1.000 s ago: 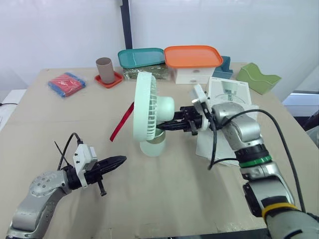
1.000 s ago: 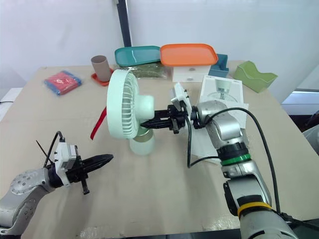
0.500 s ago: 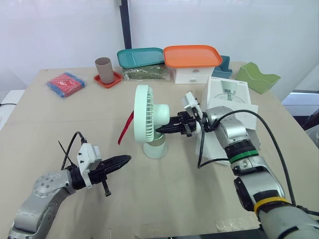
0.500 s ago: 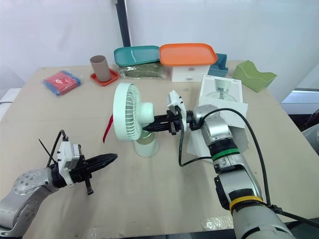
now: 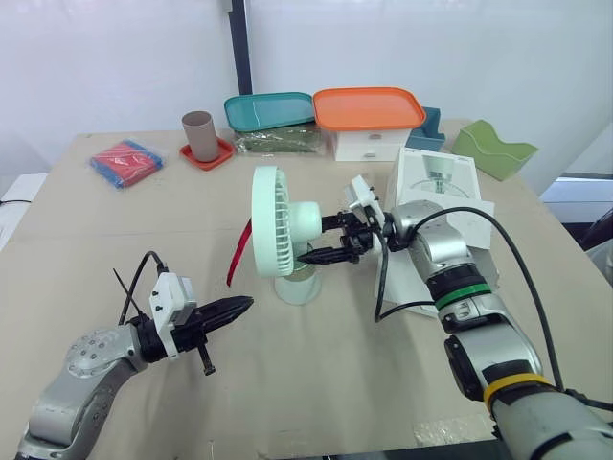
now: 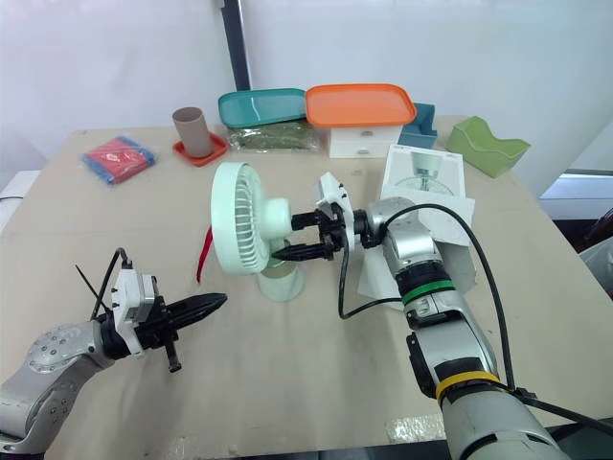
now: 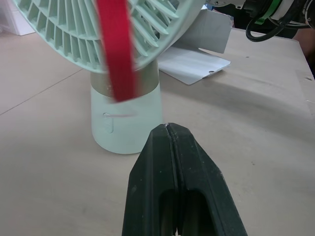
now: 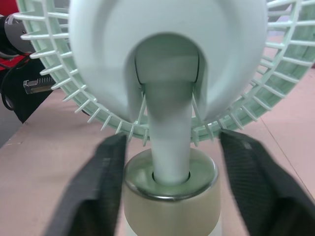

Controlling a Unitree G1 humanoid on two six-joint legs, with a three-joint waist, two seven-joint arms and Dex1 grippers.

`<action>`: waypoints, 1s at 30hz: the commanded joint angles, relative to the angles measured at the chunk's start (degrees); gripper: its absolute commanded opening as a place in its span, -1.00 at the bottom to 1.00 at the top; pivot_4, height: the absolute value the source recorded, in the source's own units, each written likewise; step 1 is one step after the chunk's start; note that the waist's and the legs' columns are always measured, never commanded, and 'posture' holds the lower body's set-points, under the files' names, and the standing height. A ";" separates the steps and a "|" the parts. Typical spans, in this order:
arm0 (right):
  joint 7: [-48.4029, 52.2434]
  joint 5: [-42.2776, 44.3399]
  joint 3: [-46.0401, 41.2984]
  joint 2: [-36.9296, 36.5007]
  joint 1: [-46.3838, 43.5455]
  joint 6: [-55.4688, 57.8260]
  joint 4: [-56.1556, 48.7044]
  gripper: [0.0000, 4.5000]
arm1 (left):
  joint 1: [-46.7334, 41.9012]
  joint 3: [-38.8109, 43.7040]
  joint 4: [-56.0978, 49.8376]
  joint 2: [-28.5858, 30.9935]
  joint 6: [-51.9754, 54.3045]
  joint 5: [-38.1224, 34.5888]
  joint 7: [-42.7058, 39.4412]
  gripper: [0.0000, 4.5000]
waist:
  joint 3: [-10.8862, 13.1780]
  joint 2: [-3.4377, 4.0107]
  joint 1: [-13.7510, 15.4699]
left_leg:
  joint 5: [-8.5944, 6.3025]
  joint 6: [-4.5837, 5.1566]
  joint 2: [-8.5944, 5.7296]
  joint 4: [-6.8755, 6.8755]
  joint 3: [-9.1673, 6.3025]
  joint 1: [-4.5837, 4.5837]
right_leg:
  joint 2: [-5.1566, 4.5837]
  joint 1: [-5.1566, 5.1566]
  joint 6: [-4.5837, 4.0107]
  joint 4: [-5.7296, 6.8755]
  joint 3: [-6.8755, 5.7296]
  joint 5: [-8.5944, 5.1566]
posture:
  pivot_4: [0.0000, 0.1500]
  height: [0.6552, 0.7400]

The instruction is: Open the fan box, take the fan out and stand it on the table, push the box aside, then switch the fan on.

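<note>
The mint-green plastic fan [image 5: 273, 235] stands upright on its round base on the tan desk [image 5: 316, 383]. The right gripper [image 5: 314, 240] is spread, one finger on either side of the fan's neck behind the head; contact cannot be determined. The left gripper [image 5: 244, 304] is pressed together and empty, near the fan's front. A red strip [image 5: 238, 257] hangs at the fan's grille. The white cardboard fan box [image 5: 439, 180] lies to the right of the fan.

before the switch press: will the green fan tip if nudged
Likely top-heavy: the fan has a wide grille head on a thin neck over a small base, so a high push may tip it. Looks like light plastic, so it might slide.
</note>
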 commanded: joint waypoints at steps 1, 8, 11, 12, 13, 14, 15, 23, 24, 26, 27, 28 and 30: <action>2.24 0.95 -1.24 -1.69 -0.43 1.08 -4.01 1.00 | 0.06 1.02 -1.81 0.18 0.54 -1.14 0.50 -0.68 | 0.00 0.00 0.00 | 0.00 0.00 0.00 0.00 0.00 0.00 | 0.00 0.00 0.00 0.00 0.00 0.00 | 1.00 1.00; 0.80 2.69 -2.94 -5.60 3.41 4.95 -11.73 1.00 | -0.51 1.86 -1.44 0.25 0.70 -1.15 1.41 0.34 | 0.00 0.00 0.06 | 0.00 0.00 -0.01 0.00 -0.01 -0.01 | 0.00 0.01 0.00 -0.01 -0.01 0.00 | 1.00 1.00; -1.95 5.71 -5.59 -8.33 8.54 10.29 -19.71 1.00 | -0.91 2.22 -1.27 -0.04 0.58 -0.68 2.66 0.84 | 0.00 0.00 0.11 | 0.00 0.00 -0.01 0.00 -0.01 -0.01 | 0.00 0.01 0.00 -0.01 0.00 0.00 | 1.00 1.00; -2.42 6.35 -6.10 -9.36 10.27 11.53 -22.17 1.00 | -0.99 2.32 -1.24 -0.14 0.55 -0.58 3.04 0.99 | 0.00 -0.01 0.15 | 0.00 0.00 -0.01 0.00 -0.03 -0.02 | 0.00 0.01 0.00 -0.01 -0.01 0.00 | 1.00 1.00; -2.99 6.87 -6.84 -10.76 12.45 12.58 -24.76 1.00 | -1.09 2.37 -1.08 -0.30 0.27 -0.13 3.58 0.99 | 0.00 0.00 0.20 | 0.00 0.00 -0.01 0.00 -0.04 -0.03 | -0.01 0.02 0.01 -0.02 -0.02 -0.01 | 1.00 1.00; -3.55 7.31 -7.32 -11.78 14.01 13.41 -26.76 1.00 | -1.05 2.40 -1.10 -0.39 0.06 0.14 3.99 0.99 | 0.00 0.00 0.24 | 0.00 0.01 -0.02 0.00 -0.04 -0.04 | -0.02 0.03 0.02 -0.02 -0.02 -0.01 | 1.00 1.00; -4.34 7.80 -7.95 -12.55 15.28 14.07 -28.29 1.00 | -1.01 2.38 -1.09 -0.45 -0.11 0.44 4.33 0.99 | 0.00 0.00 0.27 | 0.00 0.00 -0.04 0.00 -0.05 -0.05 | -0.03 0.03 0.02 -0.03 -0.01 -0.02 | 1.00 1.00; -12.41 9.78 -14.49 -15.49 28.15 12.64 -39.66 1.00 | 1.28 1.89 -1.65 -2.25 -1.01 5.05 9.74 0.99 | -0.01 0.00 0.16 | -0.01 0.02 -0.02 0.00 0.01 0.03 | 0.00 0.09 0.04 -0.03 0.01 -0.03 | 1.00 1.00; -13.10 9.69 -14.64 -15.41 30.67 11.99 -41.33 1.00 | 1.56 1.74 -1.42 -2.62 -1.11 5.71 10.51 0.99 | -0.01 0.00 0.23 | -0.01 0.02 -0.02 0.00 0.01 0.03 | 0.00 0.10 0.04 -0.03 0.02 -0.03 | 1.00 1.00; -14.17 9.80 -14.75 -15.41 33.81 11.39 -43.60 1.00 | 2.02 1.66 -1.27 -3.12 -1.20 6.47 11.41 0.99 | -0.01 0.00 0.28 | -0.01 0.02 -0.02 0.01 -0.02 0.07 | 0.01 0.16 0.06 -0.03 0.01 -0.04 | 1.00 1.00; -17.50 9.61 -14.97 -13.79 37.93 11.53 -46.18 1.00 | 2.39 1.18 -0.77 -3.67 -1.43 7.87 12.55 0.99 | -0.01 0.00 0.29 | -0.01 0.02 -0.03 0.01 -0.02 0.06 | 0.01 0.16 0.07 -0.03 0.02 -0.04 | 1.00 1.00; -19.91 8.66 -14.78 -12.53 41.54 10.27 -48.11 1.00 | 2.79 0.85 -0.44 -4.25 -1.61 8.71 13.33 0.99 | -0.06 -0.07 0.41 | -0.01 0.02 -0.03 0.01 -0.02 0.08 | 0.01 0.18 0.08 -0.03 0.02 -0.05 | 1.00 1.00; -25.16 5.72 -14.29 -9.93 48.08 7.16 -50.43 1.00 | 3.60 -0.09 0.72 -5.26 -2.40 10.72 14.65 0.99 | -0.09 -0.10 0.75 | -0.05 0.06 -0.02 -0.01 -0.11 0.09 | 0.04 0.23 0.13 -0.04 0.00 -0.14 | 1.00 1.00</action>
